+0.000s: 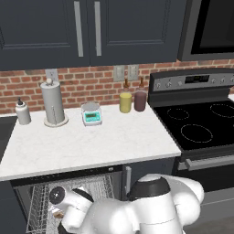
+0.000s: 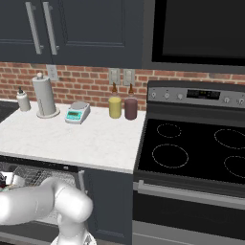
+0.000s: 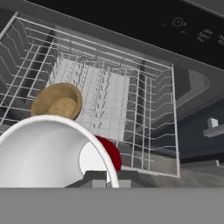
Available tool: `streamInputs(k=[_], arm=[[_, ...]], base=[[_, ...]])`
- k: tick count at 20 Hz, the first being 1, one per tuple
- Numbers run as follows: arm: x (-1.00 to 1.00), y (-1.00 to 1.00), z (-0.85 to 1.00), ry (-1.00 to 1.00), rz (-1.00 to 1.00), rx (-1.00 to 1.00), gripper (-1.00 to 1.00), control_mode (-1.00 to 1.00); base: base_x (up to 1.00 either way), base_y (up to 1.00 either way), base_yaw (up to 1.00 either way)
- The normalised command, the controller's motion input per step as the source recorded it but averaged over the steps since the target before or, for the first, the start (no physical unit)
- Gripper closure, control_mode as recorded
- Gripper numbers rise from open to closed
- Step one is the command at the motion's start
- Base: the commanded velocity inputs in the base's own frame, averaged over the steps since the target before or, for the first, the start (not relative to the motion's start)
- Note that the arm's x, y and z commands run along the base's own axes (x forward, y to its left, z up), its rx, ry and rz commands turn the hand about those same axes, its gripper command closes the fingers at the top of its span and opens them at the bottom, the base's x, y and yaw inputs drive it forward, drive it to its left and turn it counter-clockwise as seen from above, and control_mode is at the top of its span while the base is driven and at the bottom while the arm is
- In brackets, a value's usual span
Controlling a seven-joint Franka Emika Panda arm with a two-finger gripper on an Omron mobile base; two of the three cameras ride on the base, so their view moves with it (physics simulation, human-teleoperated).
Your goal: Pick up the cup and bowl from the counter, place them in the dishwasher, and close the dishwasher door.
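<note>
The dishwasher's light-grey wire rack (image 3: 144, 109) stands pulled out under the counter (image 1: 91, 141). In the rack lies the tan-brown bowl (image 3: 59, 101), tilted with its hollow toward the camera. The red cup (image 3: 113, 154) sits right above my gripper (image 3: 112, 177), pale inside to the left and red wall to the right. The fingers are shut on its wall. Beyond the rack, the dishwasher's control strip shows as a dark panel with small control icons. In the left base view my arm bends down into the rack (image 1: 91, 187).
On the counter stand a paper-towel holder (image 1: 54, 104), a soap bottle (image 1: 22, 113), a small scale (image 1: 91, 114), a yellow jar (image 1: 125, 101) and a maroon jar (image 1: 140, 100). The black stovetop (image 1: 201, 123) lies to the right. A narrow dark cabinet (image 2: 110, 206) flanks the dishwasher.
</note>
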Motion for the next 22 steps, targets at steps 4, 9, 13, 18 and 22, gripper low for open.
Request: streamInputs(k=[4, 9, 13, 18, 22], arm=[[0.23, 0.22, 0.01, 0.06, 0.00, 0.00, 1.00, -1.00], [0.35, 0.02, -0.16, 0.12, 0.01, 0.00, 1.00, -1.00], [0.43, -0.04, -0.57, 0.05, 0.10, 0.00, 1.00, -1.00], [0.11, -0.01, -0.43, 0.00, 0.14, 0.01, 1.00, -1.00], [0.00, 0.00, -0.41, 0.00, 0.15, 0.00, 1.00, -1.00]], base=[[0.00, 0.00, 0.00], [0.00, 0.00, 0.00], [0.00, 0.00, 0.00], [0.00, 0.00, 0.00], [0.00, 0.00, 0.00]])
